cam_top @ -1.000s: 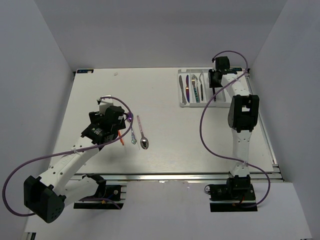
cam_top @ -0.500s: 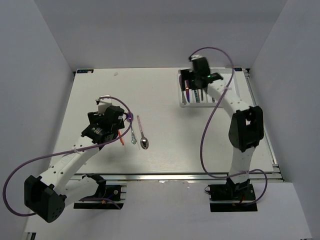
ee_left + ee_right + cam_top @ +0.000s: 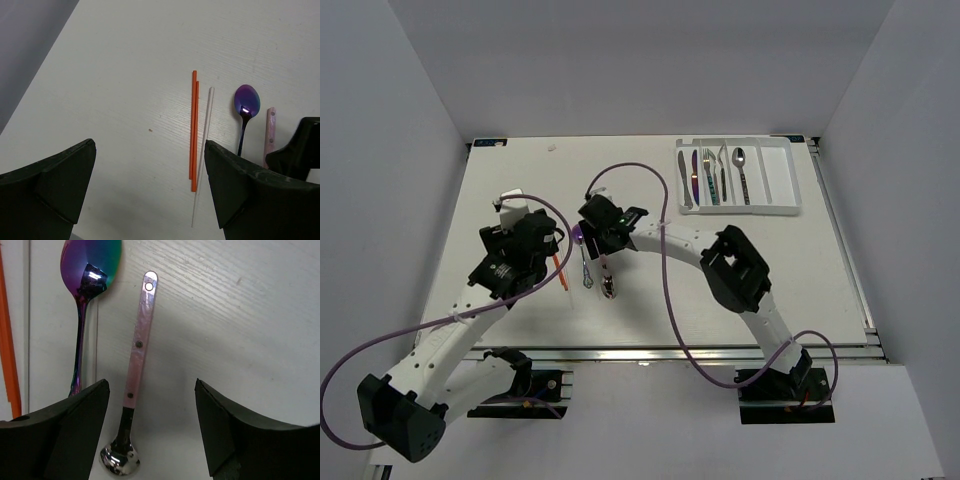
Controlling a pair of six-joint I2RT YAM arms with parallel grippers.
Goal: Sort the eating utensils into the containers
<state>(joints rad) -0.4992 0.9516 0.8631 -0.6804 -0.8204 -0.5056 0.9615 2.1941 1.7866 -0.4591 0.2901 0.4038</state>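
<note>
My right gripper (image 3: 152, 427) hangs with fingers apart over the pink spoon (image 3: 137, 355), just beside the purple spoon (image 3: 90, 260). My left gripper (image 3: 150, 187), fingers also apart, hovers over 2 orange chopsticks (image 3: 193, 135), well apart from the tray (image 3: 778, 180).
</note>
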